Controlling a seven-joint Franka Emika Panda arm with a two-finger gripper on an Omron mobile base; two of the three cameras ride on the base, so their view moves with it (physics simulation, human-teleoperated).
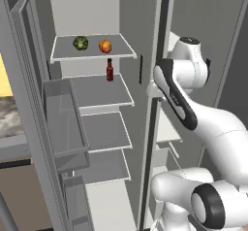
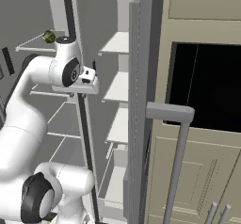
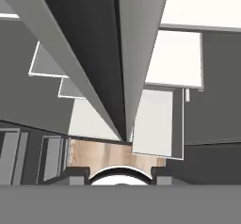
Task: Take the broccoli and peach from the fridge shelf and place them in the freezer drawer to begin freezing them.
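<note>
The dark-green broccoli (image 1: 80,42) and the orange peach (image 1: 105,46) lie side by side on the top fridge shelf (image 1: 92,54) of the open left compartment. The right base view shows the broccoli (image 2: 48,36) just behind the arm's wrist. My gripper (image 3: 120,173) hangs in front of the divider between the two compartments, right of and below that shelf, and points down at the floor. Its fingertips (image 3: 75,173) stand wide apart with nothing between them. A pale box-like drawer (image 2: 115,180), possibly the freezer drawer, sits low in the right compartment.
A slim red sauce bottle (image 1: 110,70) stands on the second shelf. Translucent grey door bins (image 1: 63,118) line the open left door. Pale shelves (image 2: 117,84) stack up in the right compartment. The vertical divider (image 3: 108,53) runs right before the hand. A wall oven (image 2: 207,86) stands at the right.
</note>
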